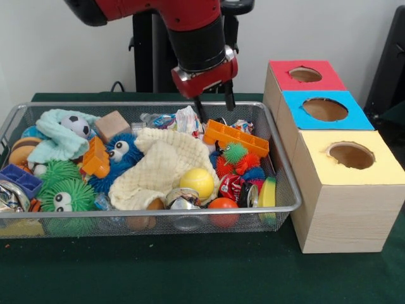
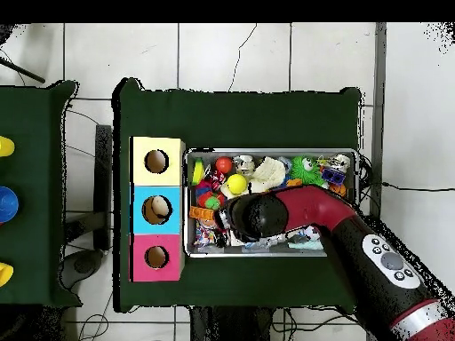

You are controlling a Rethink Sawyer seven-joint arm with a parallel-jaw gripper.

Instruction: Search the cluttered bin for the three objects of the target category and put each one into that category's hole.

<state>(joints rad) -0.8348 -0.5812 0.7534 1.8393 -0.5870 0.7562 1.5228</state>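
Gripper hangs over the far right part of the wire bin, fingers spread apart and holding nothing, tips just above the orange block. Bin is crowded: cream cloth in the middle, yellow ball and orange ball near the front, spiky balls right of centre, blue furry toy, green spiky toys at left. Box with red, blue and yellow holes stands just beside the bin's right end; overhead, something pale shows in the blue hole.

red arm with black wrist, silver band
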